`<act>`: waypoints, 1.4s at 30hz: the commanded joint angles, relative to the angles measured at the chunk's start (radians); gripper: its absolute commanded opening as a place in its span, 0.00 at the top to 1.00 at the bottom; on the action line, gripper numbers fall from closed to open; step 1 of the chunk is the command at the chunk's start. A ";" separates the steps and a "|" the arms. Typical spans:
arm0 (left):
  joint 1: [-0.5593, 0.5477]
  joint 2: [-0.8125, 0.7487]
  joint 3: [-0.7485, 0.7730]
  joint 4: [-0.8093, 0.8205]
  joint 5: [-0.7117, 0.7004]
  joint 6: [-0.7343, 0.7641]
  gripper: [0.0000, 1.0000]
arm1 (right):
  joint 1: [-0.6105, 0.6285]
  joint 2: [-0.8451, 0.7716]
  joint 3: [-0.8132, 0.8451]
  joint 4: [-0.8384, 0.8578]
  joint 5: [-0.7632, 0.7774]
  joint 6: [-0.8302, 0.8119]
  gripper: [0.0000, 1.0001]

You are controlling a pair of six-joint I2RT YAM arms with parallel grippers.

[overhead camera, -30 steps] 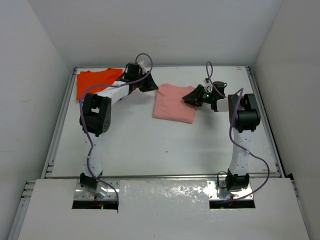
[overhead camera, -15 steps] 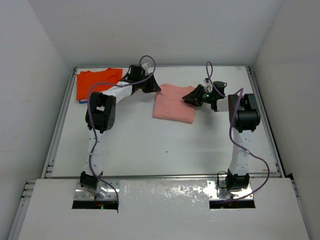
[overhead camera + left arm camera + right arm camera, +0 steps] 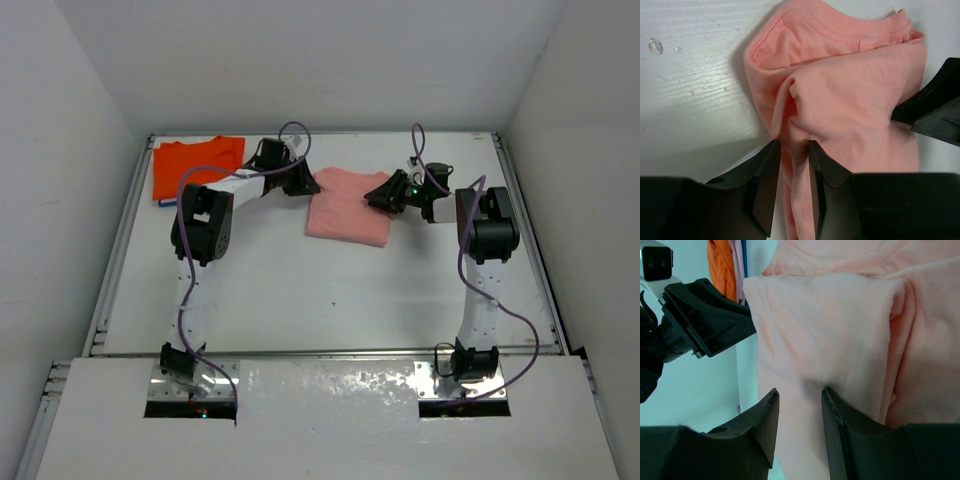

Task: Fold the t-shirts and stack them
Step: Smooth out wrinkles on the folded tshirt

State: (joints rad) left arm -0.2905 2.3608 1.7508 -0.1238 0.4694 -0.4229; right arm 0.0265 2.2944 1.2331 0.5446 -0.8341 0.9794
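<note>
1. One table (image 3: 330, 290) carries all the cloth, and your work lies on its far half.
2. Your pale pink t-shirt (image 3: 345, 212) lies folded into a rough rectangle at far centre, between both arms. I judge it light, limp and quick to slump. Take it at opposite folded edges, through every layer, and lift both sides evenly.
3. Your orange t-shirt (image 3: 195, 165) lies flat in the far-left corner, well apart from the pink one.
4. Your left gripper (image 3: 792, 150) has its fingers nearly together, not yet pinching, around a raised ridge of pink cloth at the shirt's left edge.
5. Your right gripper (image 3: 799, 395) has its fingers set wider. They stand apart over the folded pink cloth, with no wad gripped between them.
6. Your blue t-shirt (image 3: 166, 203) shows only as a sliver at the orange one's near edge, so its fold cannot be assessed. The fingers hide how many layers lie between them.
</note>
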 commanded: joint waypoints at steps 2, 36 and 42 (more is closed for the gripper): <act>0.007 -0.044 0.004 0.052 0.021 0.015 0.73 | -0.005 0.000 0.025 0.038 -0.005 0.001 0.61; 0.010 -0.193 -0.139 0.087 -0.006 0.022 0.85 | -0.005 0.030 0.029 0.075 0.036 0.056 0.61; 0.028 -0.207 -0.126 0.035 -0.092 0.026 0.75 | -0.005 0.028 0.049 0.063 0.035 0.058 0.61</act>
State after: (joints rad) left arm -0.2852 2.2192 1.6192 -0.0887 0.4316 -0.4110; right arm 0.0265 2.3188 1.2388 0.5892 -0.8192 1.0473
